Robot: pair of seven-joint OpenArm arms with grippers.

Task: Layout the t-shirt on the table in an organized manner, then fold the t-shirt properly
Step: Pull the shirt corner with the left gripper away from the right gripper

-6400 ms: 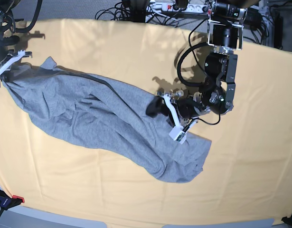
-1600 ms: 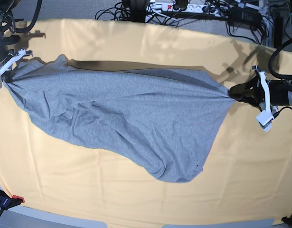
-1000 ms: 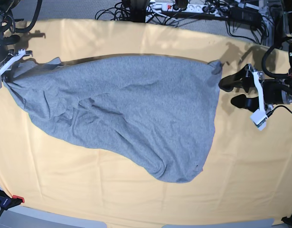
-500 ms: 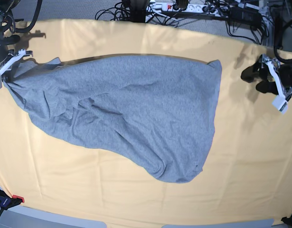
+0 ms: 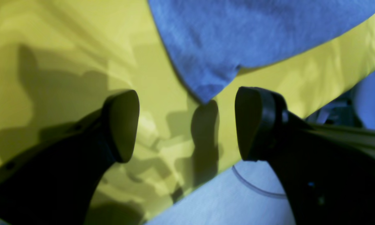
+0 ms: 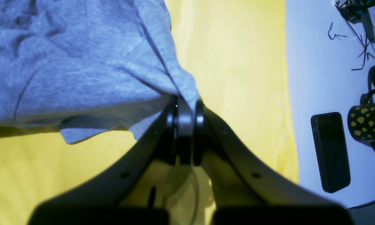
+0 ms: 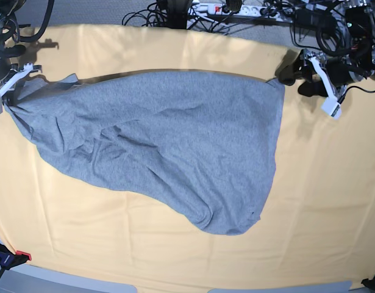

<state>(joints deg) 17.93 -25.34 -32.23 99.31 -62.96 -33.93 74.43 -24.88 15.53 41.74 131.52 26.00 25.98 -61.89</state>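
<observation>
The grey t-shirt (image 7: 163,140) lies spread and wrinkled across the table (image 7: 321,183), plain side up, no lettering showing. At the far left, my right gripper (image 7: 5,94) is shut on the shirt's left corner. The right wrist view shows the fabric (image 6: 81,68) pinched between the closed jaws of that gripper (image 6: 184,112). My left gripper (image 7: 295,81) stands open at the shirt's upper right corner, near the table's far edge. In the left wrist view that corner (image 5: 206,92) points into the gap of the open left gripper (image 5: 187,125), just ahead of the fingers (image 5: 122,125); nothing is held.
Cables and a power strip (image 7: 230,9) lie beyond the table's far edge. A red clamp (image 7: 17,256) sits at the front left corner. Off the table's left end, a black phone (image 6: 329,151) and a yellow-spotted mug (image 6: 367,125) are on the surface.
The left gripper let go of the shirt's right corner, drew back to the right, then moved up and left again to that corner. The shirt settled flat. The right gripper stayed still.
</observation>
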